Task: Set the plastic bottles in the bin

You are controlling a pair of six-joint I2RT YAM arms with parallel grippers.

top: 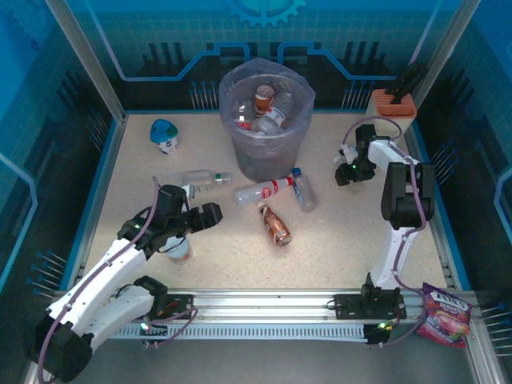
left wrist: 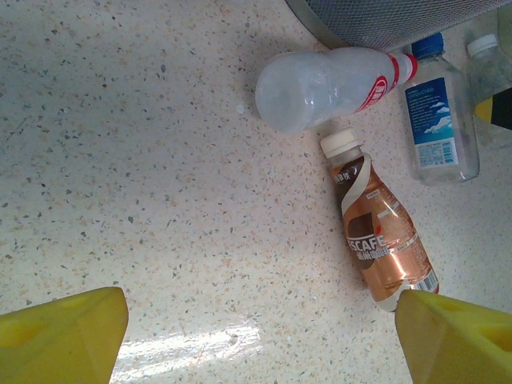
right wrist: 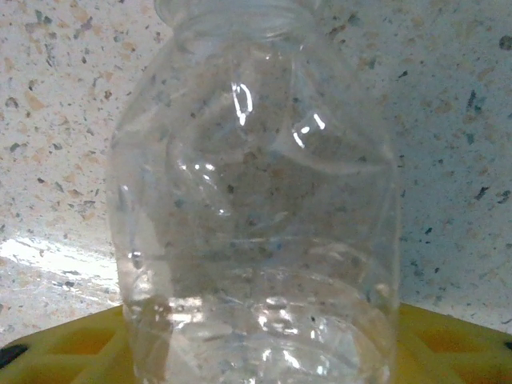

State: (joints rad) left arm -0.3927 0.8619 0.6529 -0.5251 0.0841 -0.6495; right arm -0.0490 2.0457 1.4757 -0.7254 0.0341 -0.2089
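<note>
The grey bin (top: 264, 120) with its purple-grey liner stands at the back centre and holds several bottles. On the table in front of it lie a clear red-label bottle (top: 264, 190), a blue-label bottle (top: 302, 190), a copper-brown bottle (top: 276, 224) and a clear bottle (top: 206, 179) further left. My left gripper (top: 210, 214) is open above bare table; in its wrist view the copper bottle (left wrist: 380, 240) ends by the right fingertip (left wrist: 456, 336). My right gripper (top: 346, 172) is right of the bin, closing on an uncapped clear bottle (right wrist: 256, 200) that rises between its yellow fingers (right wrist: 56, 344).
A small white object with a blue top (top: 165, 134) sits back left. A beige block with an orange slotted top (top: 392, 104) stands back right. A short tin with a pale top (top: 180, 250) lies under my left arm. A snack bag (top: 444, 314) rests beside the front rail.
</note>
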